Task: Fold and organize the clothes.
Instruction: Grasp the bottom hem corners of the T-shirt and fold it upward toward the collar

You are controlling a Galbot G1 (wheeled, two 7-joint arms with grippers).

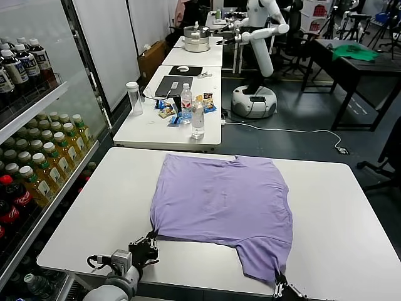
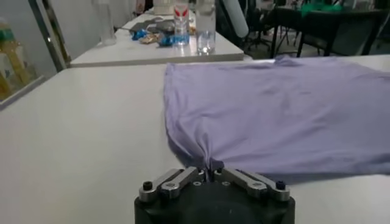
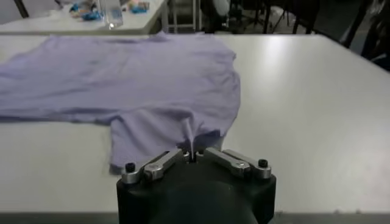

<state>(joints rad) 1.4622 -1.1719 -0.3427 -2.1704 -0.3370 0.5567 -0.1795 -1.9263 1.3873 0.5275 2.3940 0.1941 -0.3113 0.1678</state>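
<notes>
A lavender T-shirt (image 1: 224,207) lies spread flat on a white desk (image 1: 338,219), pinched at its near edge by both end effectors.

The left end effector (image 1: 149,240) is clamped on the shirt's near left corner; the right end effector (image 1: 280,285) is clamped on the edge of the near right sleeve. Behind stands another desk (image 1: 150,128) with water bottles (image 1: 197,116) and snacks.

white table (image 1: 351,207), bottle shelves (image 1: 37,157), water bottles (image 1: 198,118), laptop (image 1: 169,86)
</notes>
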